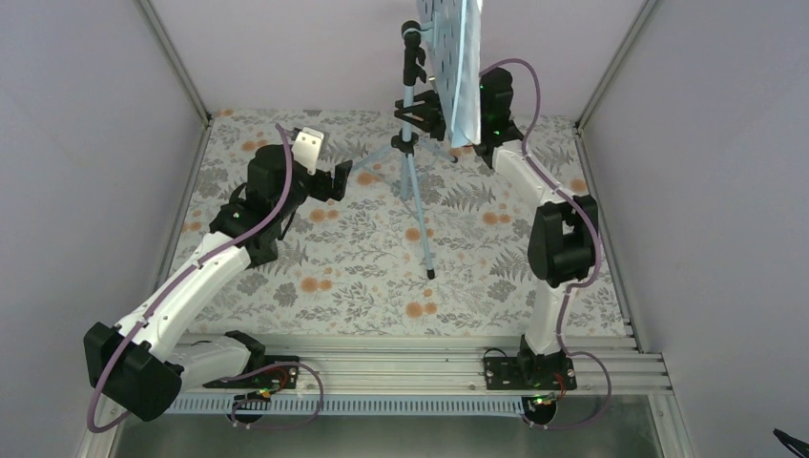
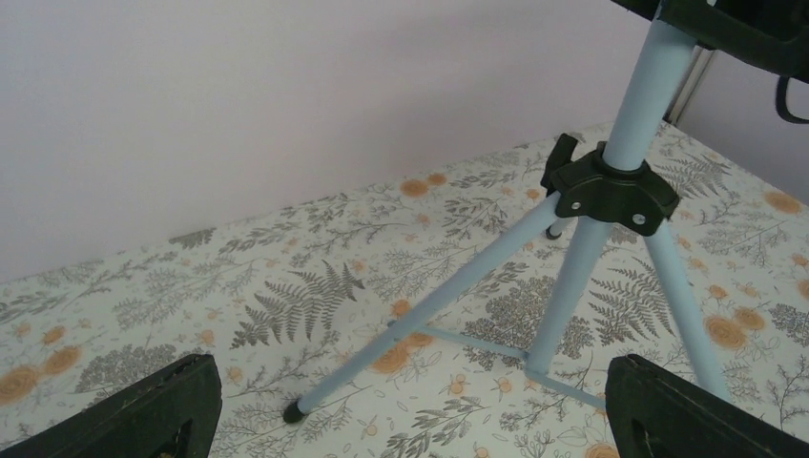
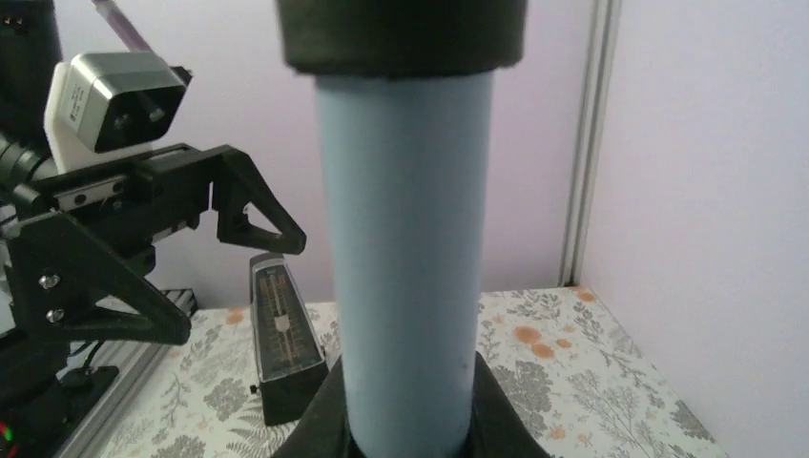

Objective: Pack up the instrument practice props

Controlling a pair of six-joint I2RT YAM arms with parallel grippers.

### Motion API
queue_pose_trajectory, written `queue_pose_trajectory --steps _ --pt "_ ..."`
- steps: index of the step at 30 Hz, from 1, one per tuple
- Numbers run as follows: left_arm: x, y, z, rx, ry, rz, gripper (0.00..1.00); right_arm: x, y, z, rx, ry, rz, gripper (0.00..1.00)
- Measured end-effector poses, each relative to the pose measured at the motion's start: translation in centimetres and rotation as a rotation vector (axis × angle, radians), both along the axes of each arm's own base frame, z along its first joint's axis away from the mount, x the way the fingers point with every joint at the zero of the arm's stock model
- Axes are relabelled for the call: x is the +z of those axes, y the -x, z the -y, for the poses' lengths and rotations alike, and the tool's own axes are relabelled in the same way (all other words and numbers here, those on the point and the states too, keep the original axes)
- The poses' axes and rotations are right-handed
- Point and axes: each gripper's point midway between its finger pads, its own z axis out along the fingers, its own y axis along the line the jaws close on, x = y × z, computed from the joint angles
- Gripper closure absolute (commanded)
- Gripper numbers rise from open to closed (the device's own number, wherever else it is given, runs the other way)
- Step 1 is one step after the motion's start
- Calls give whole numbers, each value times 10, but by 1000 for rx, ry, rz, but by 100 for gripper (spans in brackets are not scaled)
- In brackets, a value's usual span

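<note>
Music stand (image 2: pixel 649 95) stood upright at the far middle of the floral-printed table (image 1: pixel 334 277). It was a smooth, light blue round tube on three thin legs that spread from one black plastic hub (image 2: pixel 611 191). One leg ended in a small black foot (image 2: pixel 294 412). At the top sat one flat tray (image 1: pixel 441 43) dotted with holes, and one pale sheet (image 1: pixel 469 57) lay against it, seen nearly edge-on. One small black wedge-shaped box (image 3: pixel 283 348) stood on the table beyond the pole, by the left arm. The right gripper (image 3: pixel 408 425) had its two dark fingers pressed against either side of the pole. The left gripper (image 2: pixel 410 367) gaped wide near the legs and held nothing.
</note>
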Motion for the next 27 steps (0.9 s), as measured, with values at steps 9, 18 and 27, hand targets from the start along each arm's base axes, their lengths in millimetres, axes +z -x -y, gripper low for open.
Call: queue_pose_trajectory --steps 9,18,27 --pt "3 1 -1 0 3 7 0 1 26 25 -258 33 80 96" --pt "3 2 0 -3 6 8 0 1 49 96 -843 39 45 96" --pt "3 2 0 -2 5 8 0 -2 54 86 -1183 10 9 96"
